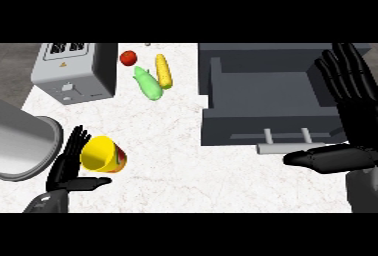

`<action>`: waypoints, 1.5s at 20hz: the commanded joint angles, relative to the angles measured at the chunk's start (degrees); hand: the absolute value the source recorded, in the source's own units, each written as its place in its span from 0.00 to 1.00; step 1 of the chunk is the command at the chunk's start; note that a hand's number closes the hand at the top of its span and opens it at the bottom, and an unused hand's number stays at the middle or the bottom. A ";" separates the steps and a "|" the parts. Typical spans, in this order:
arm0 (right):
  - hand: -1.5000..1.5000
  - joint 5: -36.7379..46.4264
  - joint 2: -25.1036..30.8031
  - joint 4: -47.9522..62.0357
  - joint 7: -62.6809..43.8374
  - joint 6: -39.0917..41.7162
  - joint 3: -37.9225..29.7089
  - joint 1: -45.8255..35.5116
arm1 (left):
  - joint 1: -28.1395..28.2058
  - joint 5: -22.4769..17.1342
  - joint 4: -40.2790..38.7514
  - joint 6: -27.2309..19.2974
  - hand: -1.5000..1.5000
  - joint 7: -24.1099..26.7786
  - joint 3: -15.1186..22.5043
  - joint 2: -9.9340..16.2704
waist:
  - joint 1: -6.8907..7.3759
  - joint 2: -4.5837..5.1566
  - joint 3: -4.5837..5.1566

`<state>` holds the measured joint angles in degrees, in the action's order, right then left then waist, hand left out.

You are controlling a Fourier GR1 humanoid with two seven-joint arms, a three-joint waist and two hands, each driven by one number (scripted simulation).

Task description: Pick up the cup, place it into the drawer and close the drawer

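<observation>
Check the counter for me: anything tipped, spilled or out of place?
The yellow cup stands upright beside the left hand, outside the open drawer. Nothing looks spilled or damaged. The right hand rests open at the right edge.

The left hand (68, 162) is low at the left, fingers straight, thumb out. The right hand (341, 125) stands open at the right edge, fingers up.

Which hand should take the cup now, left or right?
Left. The left hand is open right beside the yellow cup, which stands upright on the counter. The right hand is across by the open drawer.
</observation>
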<state>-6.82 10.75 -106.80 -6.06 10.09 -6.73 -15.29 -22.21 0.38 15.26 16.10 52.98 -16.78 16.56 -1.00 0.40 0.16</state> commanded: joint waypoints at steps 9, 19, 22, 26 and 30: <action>0.00 -3.17 2.19 1.69 -1.02 1.96 -2.75 -2.60 | -2.40 1.52 -4.95 4.63 0.00 8.62 0.13 1.55 | -0.39 0.19 0.07; 0.00 -1.34 0.81 -1.30 -1.69 0.86 -0.93 0.43 | -5.00 0.72 -3.37 11.73 1.00 7.85 0.82 -3.51 | -0.64 0.15 0.11; 0.00 -0.01 1.16 2.01 1.04 1.19 -1.14 -1.14 | -6.04 1.16 -0.56 0.78 1.00 12.38 0.21 -4.24 | -0.43 0.39 0.09; 0.00 -0.94 1.82 0.19 -1.77 1.31 -1.32 -0.90 | -3.18 2.63 0.67 -12.82 1.00 17.45 -0.31 -5.55 | -0.61 0.32 0.10; 0.00 -1.36 1.29 -0.78 -2.13 1.05 -1.21 -0.43 | -5.41 -0.81 0.64 -20.79 1.00 15.79 -5.05 -7.01 | -0.63 0.20 0.06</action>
<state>-8.13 12.36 -106.84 -7.71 11.31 -8.26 -16.13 -26.48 1.13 15.87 3.46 62.86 -19.04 10.85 -1.52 0.63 0.21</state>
